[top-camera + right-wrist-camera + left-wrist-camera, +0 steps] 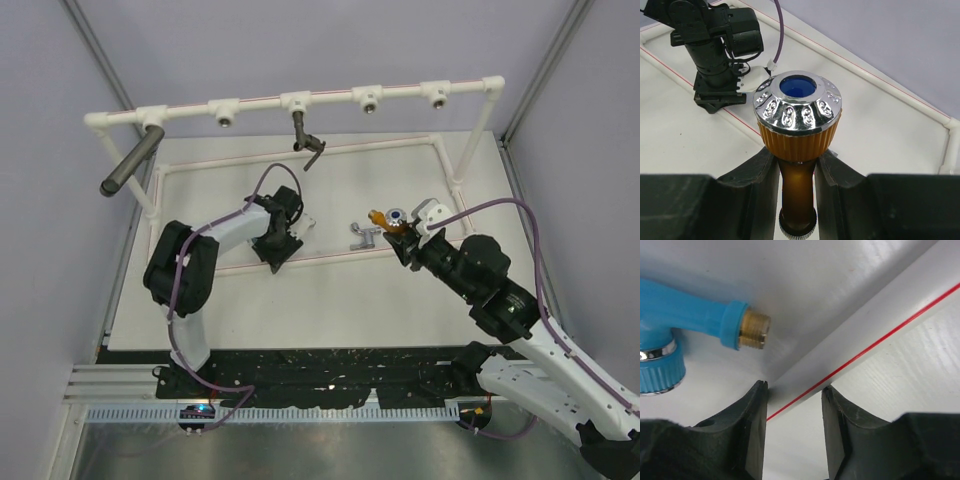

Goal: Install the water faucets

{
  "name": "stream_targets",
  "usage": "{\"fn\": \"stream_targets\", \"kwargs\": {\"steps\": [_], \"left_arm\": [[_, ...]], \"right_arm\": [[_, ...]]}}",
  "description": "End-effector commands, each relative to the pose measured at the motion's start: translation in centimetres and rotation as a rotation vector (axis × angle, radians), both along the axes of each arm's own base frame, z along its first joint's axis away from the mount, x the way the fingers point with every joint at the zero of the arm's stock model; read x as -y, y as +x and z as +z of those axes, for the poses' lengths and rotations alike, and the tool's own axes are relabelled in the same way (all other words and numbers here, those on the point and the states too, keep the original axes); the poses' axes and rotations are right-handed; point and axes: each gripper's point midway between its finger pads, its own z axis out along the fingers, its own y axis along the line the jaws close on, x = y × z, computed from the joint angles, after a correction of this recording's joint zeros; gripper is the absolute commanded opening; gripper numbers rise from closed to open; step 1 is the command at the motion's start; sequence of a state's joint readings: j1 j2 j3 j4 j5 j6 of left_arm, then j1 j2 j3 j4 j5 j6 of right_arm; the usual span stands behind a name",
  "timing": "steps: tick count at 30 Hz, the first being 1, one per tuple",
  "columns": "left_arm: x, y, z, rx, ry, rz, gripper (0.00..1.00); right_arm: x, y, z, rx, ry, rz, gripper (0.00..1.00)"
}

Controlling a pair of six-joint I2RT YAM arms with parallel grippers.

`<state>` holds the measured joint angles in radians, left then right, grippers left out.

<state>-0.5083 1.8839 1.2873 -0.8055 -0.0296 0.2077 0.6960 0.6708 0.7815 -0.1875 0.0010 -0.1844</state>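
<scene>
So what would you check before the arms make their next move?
1. Grip of the right gripper on the orange-gold faucet: ok, clamped.
2. The blue faucet inside the left gripper: not ok, it lies off to one side of the jaws.
3. Free sockets on the white pipe: ok, several show empty.
4. The silver-grey faucet lying free: ok, on the table between the arms.
5. Threaded end of the orange-gold faucet aimed at a socket: cannot tell, hidden.

Orange faucet (pixel 797 137) clamped upright; blue faucet (pixel 687 320), silver faucet (pixel 362 235) lying flat.
</scene>
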Motion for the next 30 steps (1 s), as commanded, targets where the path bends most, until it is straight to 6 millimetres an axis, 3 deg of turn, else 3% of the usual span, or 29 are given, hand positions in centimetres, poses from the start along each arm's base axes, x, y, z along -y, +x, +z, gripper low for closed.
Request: {"fn": "stream_targets", "kwargs": {"steps": [1, 2, 10, 12, 14, 18, 23, 25, 30], "left_arm": [[5.2, -4.2, 0.4, -0.14, -0.156, 0.031, 0.38], [5.8, -4.7, 0.6, -0.15, -0.178, 0.037, 0.31], [12.0, -8.7, 3.5, -0.262, -0.494, 0.207, 0.07], [13.0, -8.7, 4.1, -0.266, -0.566, 0.249, 0.06], [13.5, -8.8, 4.5, -0.24, -0.592, 0.253, 0.2], [12.2, -8.3, 5.4, -0.136, -0.534, 0.218, 0.45], [10.2, -6.6, 9.4, 0.126, -0.443, 0.097, 0.72], [10.1, -6.6, 11.5, 0.211, -0.43, 0.03, 0.79], [10.5, -7.3, 17.3, 0.367, -0.427, -0.122, 0.81]], "right_arm": [[2.0, 1.1, 2.4, 0.091, 0.042, -0.122, 0.05], [2.4, 1.3, 2.3, 0.096, 0.034, -0.14, 0.05], [6.4, 2.9, 3.3, 0.188, 0.029, -0.368, 0.05], [6.8, 3.3, 3.9, 0.213, 0.047, -0.395, 0.05], [7.0, 3.7, 3.9, 0.218, 0.048, -0.412, 0.05], [6.7, 3.9, 4.1, 0.217, 0.056, -0.398, 0.05], [6.8, 3.5, 4.5, 0.233, 0.062, -0.39, 0.05], [7.1, 3.4, 4.5, 0.234, 0.057, -0.399, 0.05], [7.7, 3.3, 4.8, 0.245, 0.031, -0.42, 0.05]]}}
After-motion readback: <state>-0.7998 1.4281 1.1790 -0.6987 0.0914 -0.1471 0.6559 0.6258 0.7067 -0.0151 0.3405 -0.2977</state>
